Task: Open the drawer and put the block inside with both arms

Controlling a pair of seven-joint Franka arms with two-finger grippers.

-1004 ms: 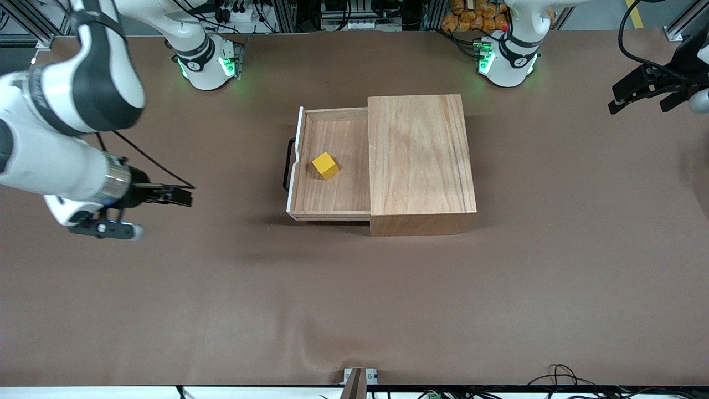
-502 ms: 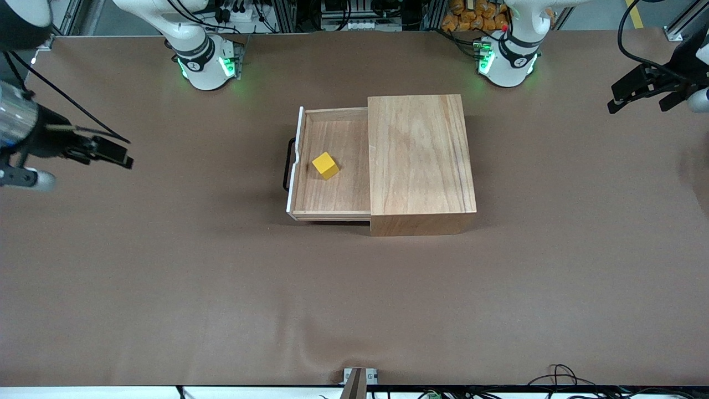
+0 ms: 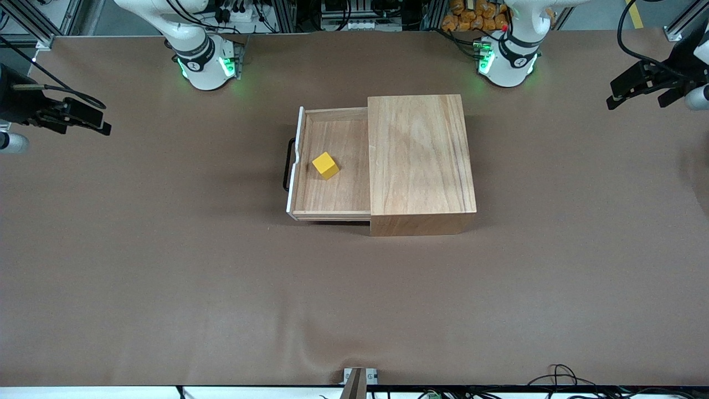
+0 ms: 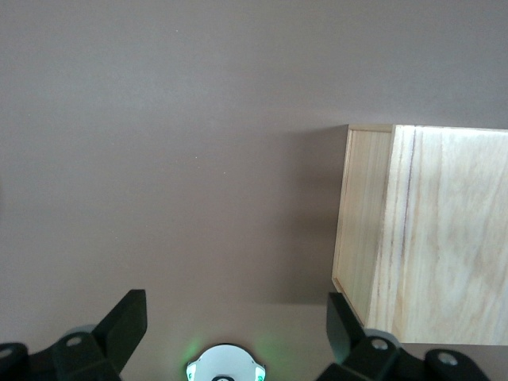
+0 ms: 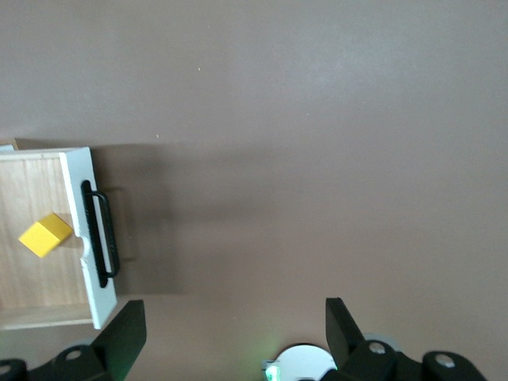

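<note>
the shallow light-wood drawer point(image 3: 331, 166) with a white front edge is seen pulled out of the larger light-wood box point(image 3: 421, 163), toward the right arm's end of the brown-covered table point(image 3: 354, 299). a thin black wire handle point(image 3: 288, 164) is fixed to the drawer's white front. the small bright yellow cube block point(image 3: 325, 165) is found inside the open drawer, resting on its wooden floor, near the white front and apart from the box's edge; in the right wrist view the block point(image 5: 46, 235) is shown just beside the white front, with the handle point(image 5: 101, 236) on the outer face.

the right gripper point(image 3: 94, 123) is held above the bare table at the right arm's end, well apart from the drawer. its black fingers point(image 5: 123, 333) are seen spread wide, and nothing is held between them.

the left gripper point(image 3: 628, 91) is held above the table at the left arm's end, well apart from the box. its fingers point(image 4: 127, 321) are likewise spread apart and empty, with a corner of the box point(image 4: 429, 238) in its wrist view.
</note>
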